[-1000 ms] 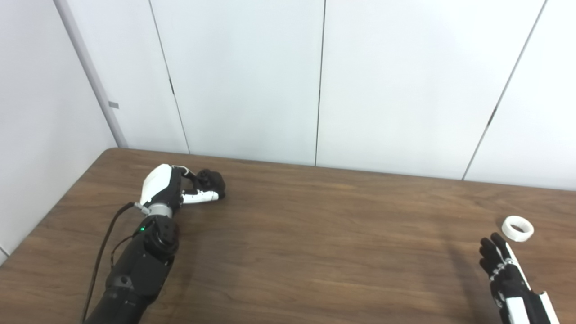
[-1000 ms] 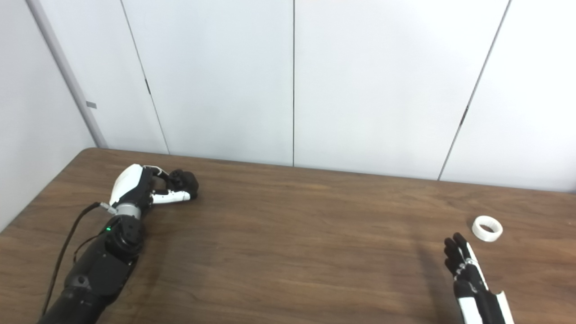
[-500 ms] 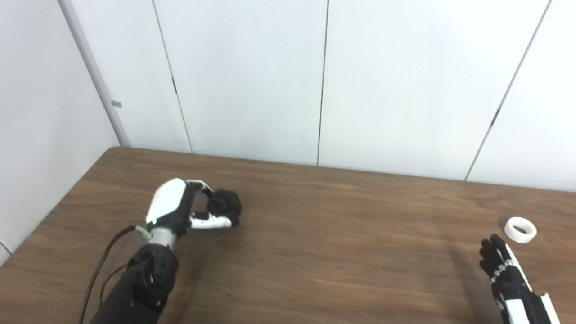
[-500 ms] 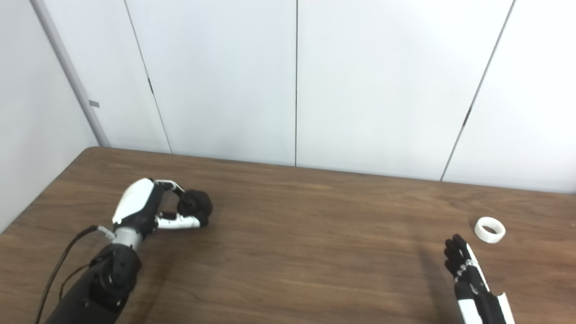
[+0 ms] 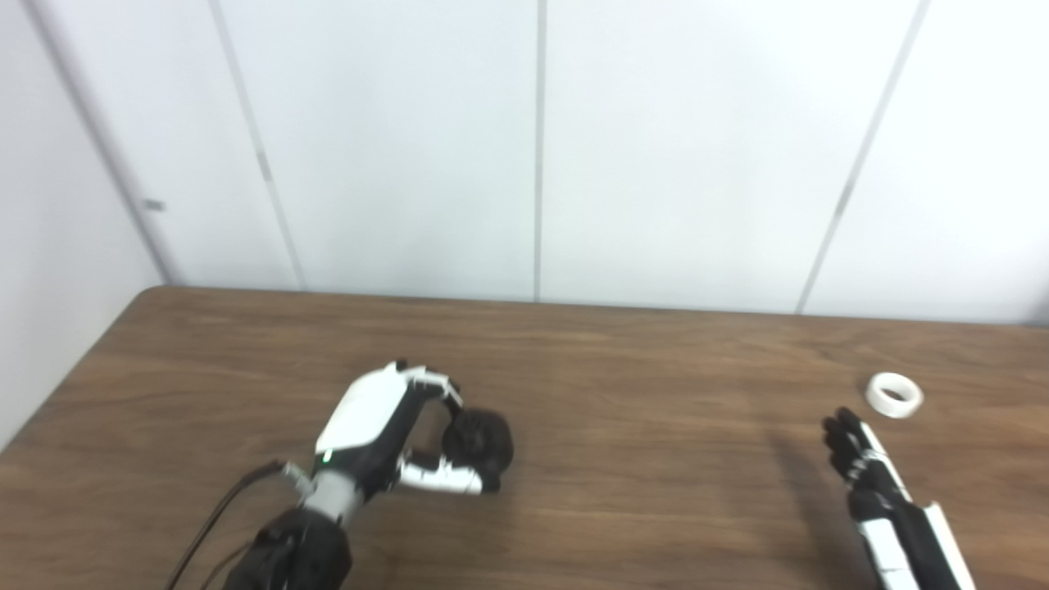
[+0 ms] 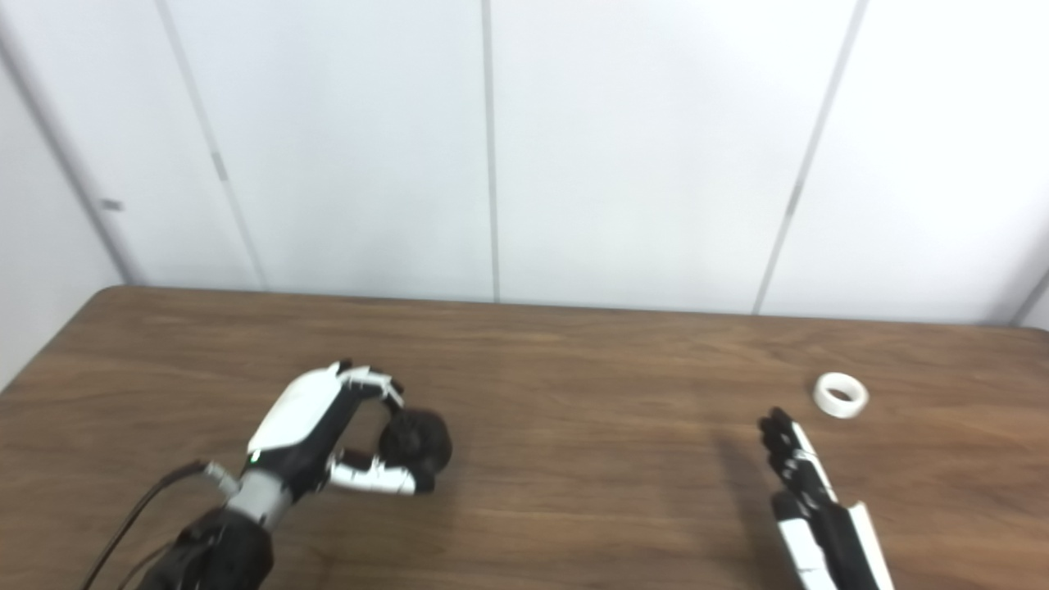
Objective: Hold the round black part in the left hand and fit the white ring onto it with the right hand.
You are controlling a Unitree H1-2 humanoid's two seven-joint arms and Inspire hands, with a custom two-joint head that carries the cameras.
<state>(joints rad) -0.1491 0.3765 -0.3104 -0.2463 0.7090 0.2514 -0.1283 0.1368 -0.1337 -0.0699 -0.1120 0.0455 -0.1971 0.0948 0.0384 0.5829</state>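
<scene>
The left hand (image 5: 373, 426) has its fingers (image 5: 438, 387) wrapped around the round black part (image 5: 479, 438), low over the table (image 5: 623, 459) at about 8 o'clock. That step looks done. The white ring (image 5: 894, 395) lies alone on the table at 3 o'clock. The right hand (image 5: 865, 467) is near it, fingers straight, holding nothing. Picking up and fitting the ring is left.

A brown wood-grain table (image 5: 623, 459) fills the lower half of the frame. White wall panels (image 5: 672, 147) with vertical seams occupy the upper half.
</scene>
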